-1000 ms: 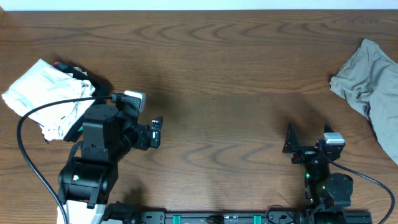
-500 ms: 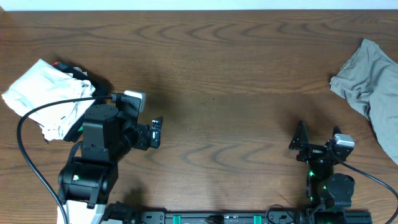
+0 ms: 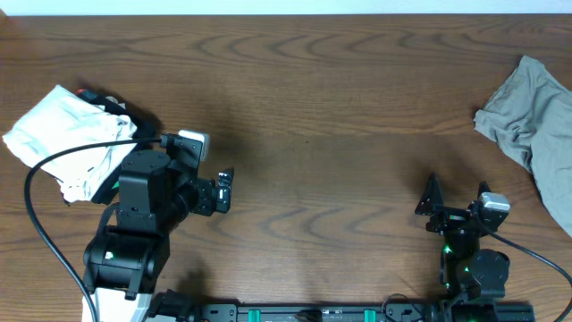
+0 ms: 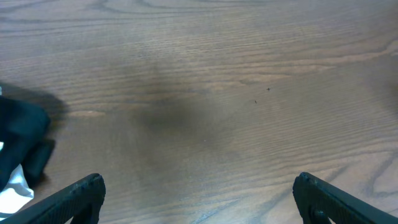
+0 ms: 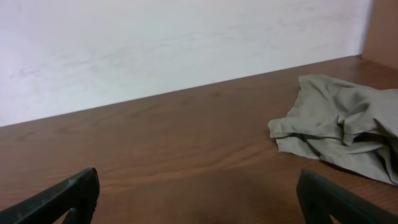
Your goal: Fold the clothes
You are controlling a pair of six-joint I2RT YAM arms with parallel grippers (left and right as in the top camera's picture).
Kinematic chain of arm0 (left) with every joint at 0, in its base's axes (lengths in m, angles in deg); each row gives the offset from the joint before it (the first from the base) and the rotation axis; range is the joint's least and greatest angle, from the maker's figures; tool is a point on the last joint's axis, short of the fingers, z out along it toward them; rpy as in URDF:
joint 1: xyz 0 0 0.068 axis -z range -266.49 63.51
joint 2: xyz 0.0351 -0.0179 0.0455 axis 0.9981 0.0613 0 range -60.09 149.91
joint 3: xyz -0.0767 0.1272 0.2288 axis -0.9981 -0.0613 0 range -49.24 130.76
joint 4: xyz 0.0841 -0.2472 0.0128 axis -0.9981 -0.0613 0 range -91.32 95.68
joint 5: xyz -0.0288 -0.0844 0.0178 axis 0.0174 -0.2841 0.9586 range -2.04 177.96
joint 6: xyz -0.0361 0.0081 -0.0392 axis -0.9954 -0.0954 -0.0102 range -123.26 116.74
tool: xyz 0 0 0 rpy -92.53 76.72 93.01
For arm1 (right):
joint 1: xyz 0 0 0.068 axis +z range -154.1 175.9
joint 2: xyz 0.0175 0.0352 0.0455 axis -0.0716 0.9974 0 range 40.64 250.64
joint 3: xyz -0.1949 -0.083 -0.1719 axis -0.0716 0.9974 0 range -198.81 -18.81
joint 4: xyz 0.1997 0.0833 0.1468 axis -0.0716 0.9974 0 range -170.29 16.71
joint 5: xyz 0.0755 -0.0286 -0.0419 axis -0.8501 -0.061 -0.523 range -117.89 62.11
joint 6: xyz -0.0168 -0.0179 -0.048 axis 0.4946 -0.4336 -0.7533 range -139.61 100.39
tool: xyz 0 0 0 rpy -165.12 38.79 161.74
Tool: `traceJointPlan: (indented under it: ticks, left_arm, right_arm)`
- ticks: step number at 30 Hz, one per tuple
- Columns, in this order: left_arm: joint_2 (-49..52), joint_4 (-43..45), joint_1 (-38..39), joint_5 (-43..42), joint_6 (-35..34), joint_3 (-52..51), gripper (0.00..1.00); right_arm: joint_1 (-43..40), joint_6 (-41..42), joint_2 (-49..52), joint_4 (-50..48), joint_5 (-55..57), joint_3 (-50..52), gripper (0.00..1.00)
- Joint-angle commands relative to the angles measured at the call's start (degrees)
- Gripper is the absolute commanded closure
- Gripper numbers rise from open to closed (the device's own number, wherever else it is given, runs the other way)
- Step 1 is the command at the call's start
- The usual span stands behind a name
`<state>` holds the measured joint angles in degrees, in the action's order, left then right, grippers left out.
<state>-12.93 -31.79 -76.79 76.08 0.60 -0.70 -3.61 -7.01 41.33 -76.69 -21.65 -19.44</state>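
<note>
A white folded garment (image 3: pixel 67 139) lies at the table's left, with black (image 3: pixel 125 116) and red (image 3: pixel 87 93) fabric against its far side. A crumpled khaki-grey garment (image 3: pixel 534 134) lies at the right edge; it also shows in the right wrist view (image 5: pixel 339 124). My left gripper (image 3: pixel 225 190) is open and empty over bare wood, right of the white pile; its fingers frame bare table in the left wrist view (image 4: pixel 199 199). My right gripper (image 3: pixel 456 201) is open and empty at the front right, left of and nearer than the khaki garment (image 5: pixel 199 196). No PUMA lettering shows.
The wooden table (image 3: pixel 313 107) spans the view. A white wall (image 5: pixel 155 43) rises behind its far edge. A black cable (image 3: pixel 40 170) loops from the left arm over the white pile. Dark fabric (image 4: pixel 18 140) shows at the left of the left wrist view.
My right gripper has swung a little to the right, toward the khaki garment. The left arm and the garments have not moved.
</note>
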Motion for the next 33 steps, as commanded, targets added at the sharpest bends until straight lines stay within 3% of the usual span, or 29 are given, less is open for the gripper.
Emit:
traceJointPlan:
  ticks: [1,25,33]
  left_arm:
    - [-0.04,0.04,0.09,-0.52,-0.04,0.39,0.02]
    - [-3.50,-0.35,-0.79,-0.50,-0.02,0.39,0.02]
    - [-13.18,-9.29,-3.26,-0.42,4.24,-0.33,0.02]
  right_arm:
    - [-0.44,0.66,-0.37,-0.09,0.39,0.31,0.01]
    - [-0.44,0.66,-0.37,-0.09,0.39,0.31,0.01]
    - [-0.44,0.66,-0.37,-0.09,0.39,0.31,0.01]
